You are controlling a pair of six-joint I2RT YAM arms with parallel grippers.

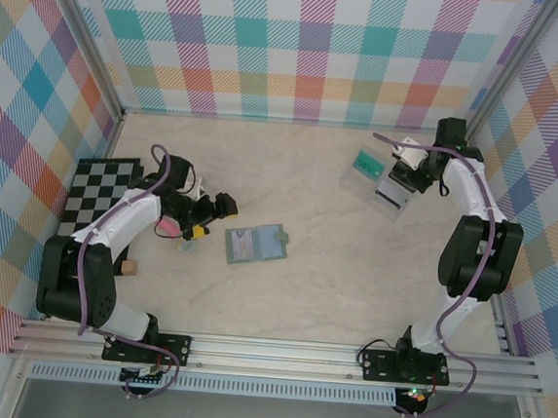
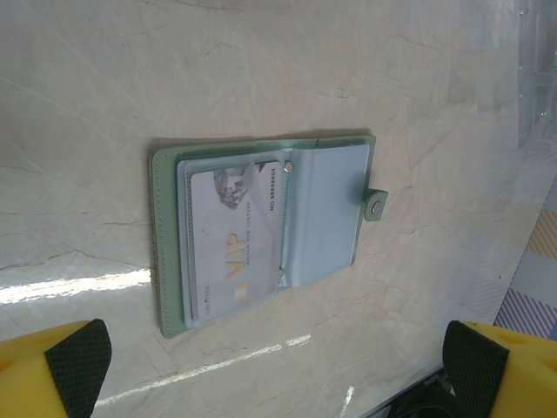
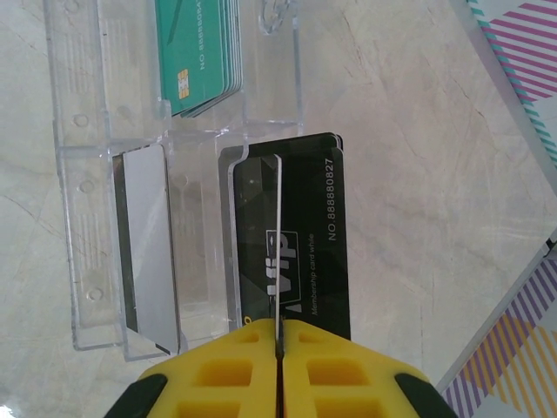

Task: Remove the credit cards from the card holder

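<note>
The grey-teal card holder (image 1: 256, 244) lies open on the table, its tab strap (image 2: 375, 205) at the right edge. A pale VIP credit card (image 2: 235, 239) sits in the left panel's pocket. My left gripper (image 1: 211, 218) hovers just left of the holder, open wide, with nothing between its yellow fingers (image 2: 70, 366). At the back right, my right gripper (image 3: 280, 338) is shut on a thin credit card (image 3: 279, 235) seen edge-on. That card stands over a black VIP card (image 3: 318, 235) in the clear tray (image 3: 83, 218).
The clear tray (image 1: 379, 184) also holds a stack of green cards (image 3: 200, 52) and a grey card (image 3: 144, 244). A chequered board (image 1: 99, 193) lies at the left wall. A pink item (image 1: 168, 227) and a small brown piece (image 1: 130, 267) sit beside the left arm.
</note>
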